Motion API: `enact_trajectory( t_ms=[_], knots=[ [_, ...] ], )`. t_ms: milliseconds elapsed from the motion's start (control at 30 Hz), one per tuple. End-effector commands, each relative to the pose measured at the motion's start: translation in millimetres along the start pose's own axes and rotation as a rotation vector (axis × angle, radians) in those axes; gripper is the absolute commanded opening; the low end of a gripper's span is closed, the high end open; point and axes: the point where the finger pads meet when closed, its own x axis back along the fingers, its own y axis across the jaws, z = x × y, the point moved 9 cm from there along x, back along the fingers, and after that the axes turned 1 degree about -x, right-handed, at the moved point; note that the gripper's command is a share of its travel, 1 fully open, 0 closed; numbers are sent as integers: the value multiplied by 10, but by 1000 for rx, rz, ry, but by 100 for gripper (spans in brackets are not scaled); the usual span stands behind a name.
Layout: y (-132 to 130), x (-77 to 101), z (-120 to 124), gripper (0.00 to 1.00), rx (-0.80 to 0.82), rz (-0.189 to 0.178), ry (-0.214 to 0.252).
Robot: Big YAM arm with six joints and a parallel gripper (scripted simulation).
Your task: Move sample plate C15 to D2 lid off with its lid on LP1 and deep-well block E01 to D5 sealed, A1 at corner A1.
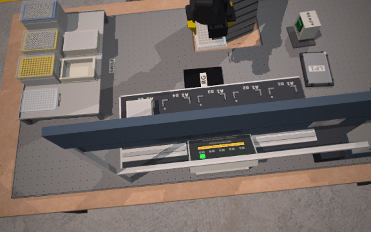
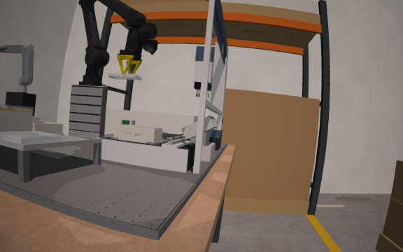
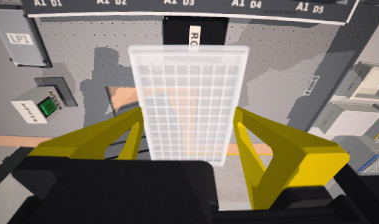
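My gripper (image 3: 188, 112) is shut on a clear gridded sample plate (image 3: 189, 102), clamping its long sides. It holds the plate level, high above the table near the arm's base; the plate also shows in the top view (image 1: 205, 40) and the exterior view (image 2: 124, 76). I cannot tell whether its lid is on. A white sealed deep-well block (image 1: 138, 107) sits in D5. D2 (image 1: 247, 91) is empty. Lid park LP1 (image 1: 316, 68) holds a clear lid, and it also shows in the wrist view (image 3: 20, 39). The black regrip nest RG (image 1: 203, 78) is empty, ahead of the plate.
The shelf (image 1: 60, 64) holds three tip racks, a sealed block (image 1: 80, 42), an open reservoir (image 1: 78, 68) and a clear plate (image 1: 39, 100). The READY key (image 1: 306, 24) stands by LP1. The blue gantry beam (image 1: 218, 119) spans the deck's far side.
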Motion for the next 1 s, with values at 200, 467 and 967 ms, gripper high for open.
enact_trajectory(
  t_ms=[200, 467, 967],
  knots=[
    [164, 129, -79, 0, -23, 11, -45],
    [366, 83, -35, 0, -22, 7, -33],
    [672, 76, -81, 0, -20, 4, -21]
  ],
)
